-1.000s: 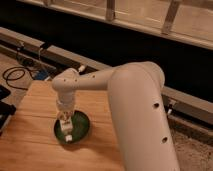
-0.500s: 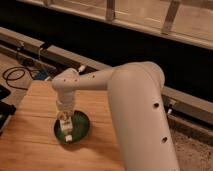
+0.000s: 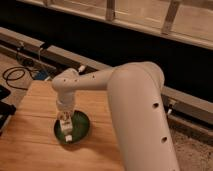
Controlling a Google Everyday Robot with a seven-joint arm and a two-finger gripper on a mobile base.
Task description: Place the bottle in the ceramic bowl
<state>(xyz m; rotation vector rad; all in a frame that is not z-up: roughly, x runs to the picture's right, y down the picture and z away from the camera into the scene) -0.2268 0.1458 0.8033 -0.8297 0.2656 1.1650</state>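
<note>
One high view behind the arm, gripper (image 3: 65,121) low.

One gripper (image 3: 65,125), one bottle (image 3: 66,131) and one ceramic bowl (image 3: 80,126), all on one wooden table (image 3: 35,145).

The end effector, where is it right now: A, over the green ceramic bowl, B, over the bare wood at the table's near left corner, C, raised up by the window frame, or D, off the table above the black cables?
A: the end effector hangs directly over the green ceramic bowl, with the pale bottle at its tip above the bowl's inside.
</note>
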